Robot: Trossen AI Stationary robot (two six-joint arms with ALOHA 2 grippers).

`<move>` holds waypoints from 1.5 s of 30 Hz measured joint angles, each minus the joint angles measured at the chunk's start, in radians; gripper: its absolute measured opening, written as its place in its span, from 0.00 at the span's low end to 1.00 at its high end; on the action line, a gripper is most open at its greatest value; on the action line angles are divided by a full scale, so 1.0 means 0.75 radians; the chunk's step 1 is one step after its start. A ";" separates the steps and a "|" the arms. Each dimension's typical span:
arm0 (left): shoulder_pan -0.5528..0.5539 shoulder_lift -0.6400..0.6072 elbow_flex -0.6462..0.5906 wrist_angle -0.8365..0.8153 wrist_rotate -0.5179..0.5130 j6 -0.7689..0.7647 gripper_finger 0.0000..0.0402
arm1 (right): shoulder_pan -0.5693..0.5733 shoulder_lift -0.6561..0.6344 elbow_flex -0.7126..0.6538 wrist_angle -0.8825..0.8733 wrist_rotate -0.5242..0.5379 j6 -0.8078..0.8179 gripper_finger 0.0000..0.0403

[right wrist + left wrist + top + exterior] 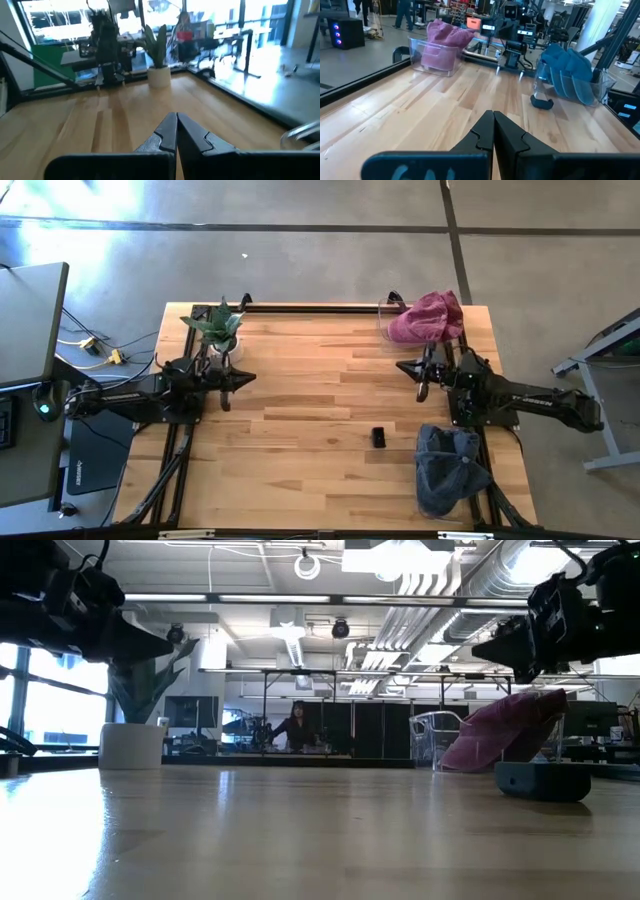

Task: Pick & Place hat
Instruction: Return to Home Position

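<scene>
A pink hat lies heaped in a clear bin at the table's far right corner, and it also shows in the low view. A blue-grey hat fills a second clear bin at the near right. My left gripper hovers shut at the table's left, pointing level toward the right side; its fingers are closed with nothing between them. My right gripper hovers shut just in front of the pink hat, pointing level toward the left side, with nothing between its fingers.
A small black object sits on the wood left of the blue-grey hat's bin. A potted plant stands at the far left corner behind my left arm. A dark rail runs along the far edge. A person stands in the room beyond.
</scene>
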 joint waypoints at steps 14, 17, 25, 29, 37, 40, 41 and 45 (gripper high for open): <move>0.000 0.000 -0.001 0.001 -0.001 0.000 0.00 | 0.390 -0.044 -0.001 0.014 0.178 -0.043 0.00; 0.000 0.000 -0.001 0.001 -0.001 0.000 0.00 | 0.384 -0.137 0.000 -0.109 0.064 -0.042 0.00; 0.000 -0.001 -0.001 0.004 -0.002 -0.001 0.00 | 0.290 -0.434 0.029 -0.390 -0.130 0.006 0.00; 0.000 0.001 0.008 -0.012 -0.004 0.000 0.00 | 0.269 -0.427 0.035 -0.416 -0.109 -0.001 0.00; 0.000 0.000 0.011 -0.013 -0.004 -0.001 0.00 | 0.271 -0.427 0.034 -0.445 0.074 0.042 0.00; 0.000 0.000 0.011 -0.013 -0.004 -0.001 0.00 | 0.272 -0.427 0.034 -0.439 0.010 0.044 0.00; 0.000 0.000 0.011 -0.013 -0.004 -0.001 0.00 | 0.271 -0.427 0.034 -0.436 -0.012 0.042 0.00; 0.000 0.000 0.012 -0.013 -0.005 0.000 0.00 | 0.272 -0.426 0.034 -0.433 -0.025 0.048 0.00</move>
